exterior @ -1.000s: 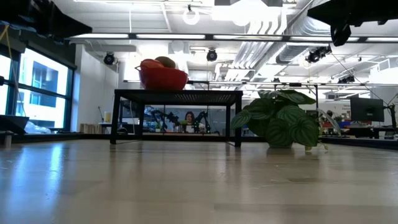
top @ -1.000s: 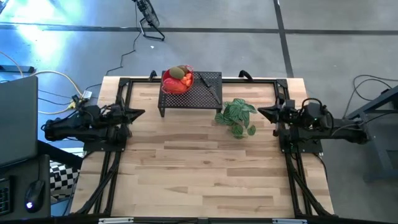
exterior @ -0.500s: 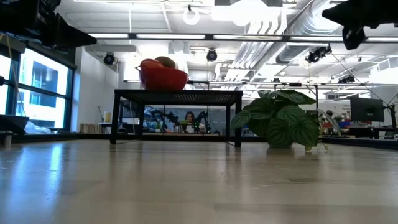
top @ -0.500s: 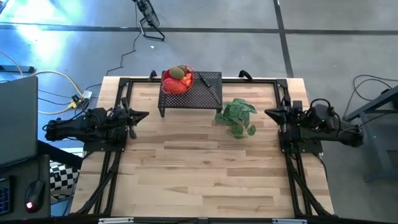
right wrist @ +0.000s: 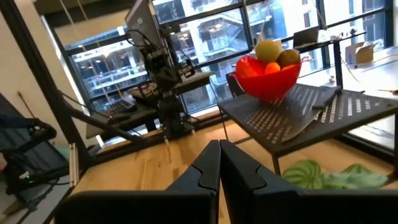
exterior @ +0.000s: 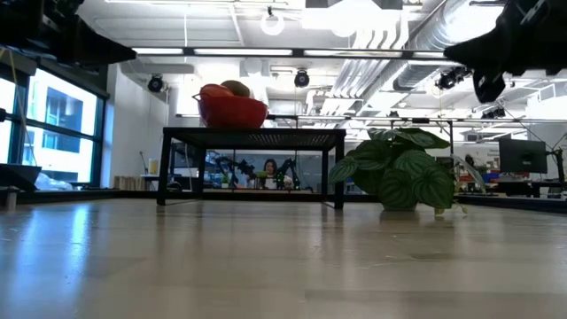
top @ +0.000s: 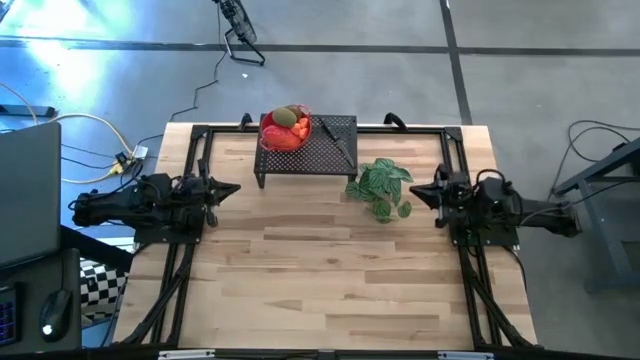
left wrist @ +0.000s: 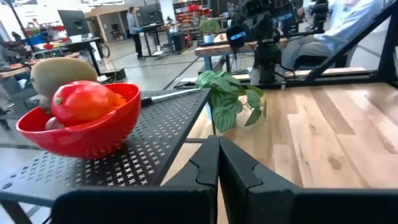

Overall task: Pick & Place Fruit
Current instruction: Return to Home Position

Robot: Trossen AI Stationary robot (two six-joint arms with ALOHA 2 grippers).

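The right gripper [top: 418, 193] has slid in toward the leafy green plant [top: 382, 188]. The smooth, rounded fruit [top: 287, 125] is sitting piled in the glossy red strainer bowl [top: 264, 135] on the black perforated metal shelf [top: 310, 160], well apart from both grippers, whose jaws are pressed together. The left gripper [top: 234, 187] is hovering at the left side.

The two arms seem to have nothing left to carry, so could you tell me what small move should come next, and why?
Probably just settle both arms into rest at the sides of the table. The fruit sits in the red bowl on the black shelf, the knife lies beside it, and the left gripper and right gripper are shut, empty, clear of the shelf.
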